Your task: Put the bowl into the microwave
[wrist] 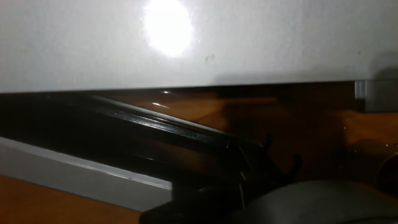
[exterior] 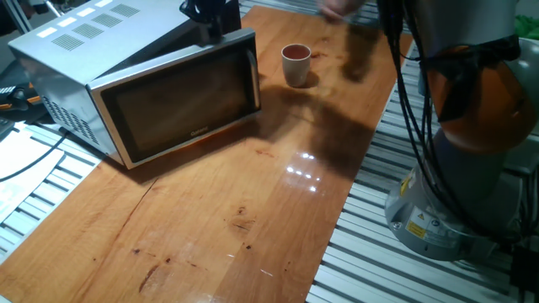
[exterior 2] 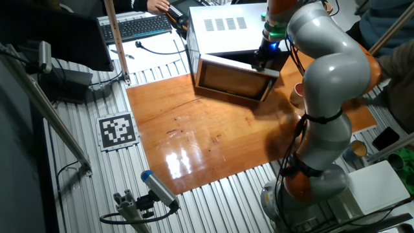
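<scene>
The small cream-white bowl (exterior: 296,64) with its reddish-brown inside stands upright on the wooden table (exterior: 253,210) at top centre, just right of the big silver-white microwave (exterior: 126,76). The black gripper (exterior: 210,17) is up at the microwave's top right corner, door ajar; whether its fingers are parted or closed, I can't tell.

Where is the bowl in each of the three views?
One fixed view: the bowl stands upper middle, right of the microwave.
Other fixed view: right edge, mostly hidden behind the arm.
Hand view: too dark to tell.
Shared landmark: the microwave's handle-side corner, where the gripper sits.
</scene>
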Controlling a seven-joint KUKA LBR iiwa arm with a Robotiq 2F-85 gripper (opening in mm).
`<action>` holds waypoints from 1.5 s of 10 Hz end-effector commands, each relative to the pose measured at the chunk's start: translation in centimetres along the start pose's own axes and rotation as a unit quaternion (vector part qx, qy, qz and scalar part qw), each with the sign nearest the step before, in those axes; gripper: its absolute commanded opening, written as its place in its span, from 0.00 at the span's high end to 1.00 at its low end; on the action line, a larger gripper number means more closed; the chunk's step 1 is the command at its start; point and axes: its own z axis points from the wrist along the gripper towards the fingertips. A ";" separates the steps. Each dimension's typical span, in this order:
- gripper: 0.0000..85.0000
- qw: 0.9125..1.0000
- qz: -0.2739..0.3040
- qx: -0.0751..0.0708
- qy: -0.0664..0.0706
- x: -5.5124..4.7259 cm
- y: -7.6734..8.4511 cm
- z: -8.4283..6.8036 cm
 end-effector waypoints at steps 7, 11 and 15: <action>1.00 1.000 -0.026 -0.003 -0.005 -3.6 -2.1 -0.3; 1.00 1.000 -0.018 -0.003 -0.011 -2.3 -1.3 1.0; 1.00 1.000 0.018 0.001 0.005 1.5 1.6 2.1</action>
